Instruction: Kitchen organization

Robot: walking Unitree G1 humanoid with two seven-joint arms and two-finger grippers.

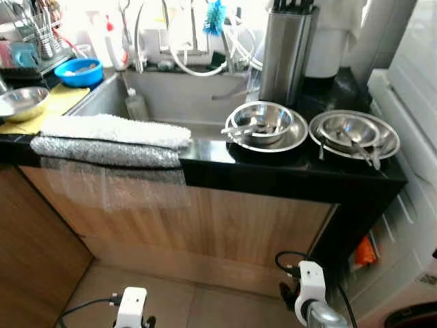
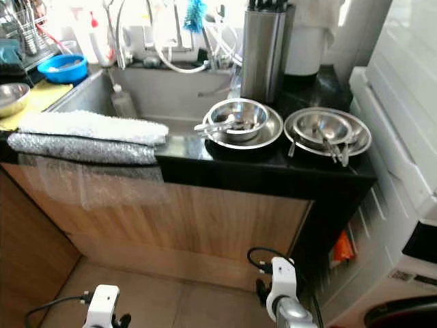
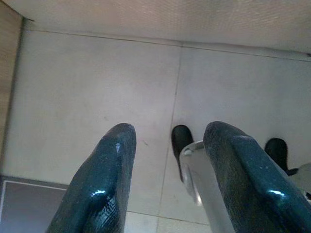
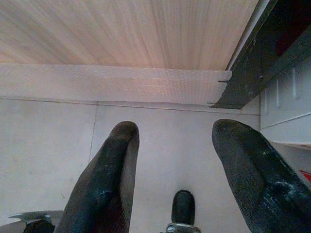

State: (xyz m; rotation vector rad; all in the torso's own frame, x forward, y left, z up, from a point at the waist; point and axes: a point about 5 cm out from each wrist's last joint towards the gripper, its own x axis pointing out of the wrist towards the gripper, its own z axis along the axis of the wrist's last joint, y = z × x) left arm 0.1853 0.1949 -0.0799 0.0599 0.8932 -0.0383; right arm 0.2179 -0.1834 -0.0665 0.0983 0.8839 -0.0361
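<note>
Both arms hang low over the tiled floor, in front of the wood cabinet face. Left gripper jaws released, nothing between them, pointing at the floor. Right gripper jaws also released and empty, pointing at the foot of the cabinet.

Well above and beyond both sets of jaws, the black worktop:
- Left gripper's side: folded clear bubble wrap lying on the front edge, part of it hanging over the cabinet face.
- Right gripper's side: steel bowl nested in a wider steel plate, utensils inside. Just beside it, further toward the right gripper's side, a second steel bowl set, also nested, with a spoon-like utensil in it.

Beyond the bubble wrap, the sink, with a bottle standing in it. Behind the bowls, a steel knife block holding dark handles. Far out past the left gripper's side: empty steel bowl on a yellow mat, blue bowl, contents unclear.
</note>
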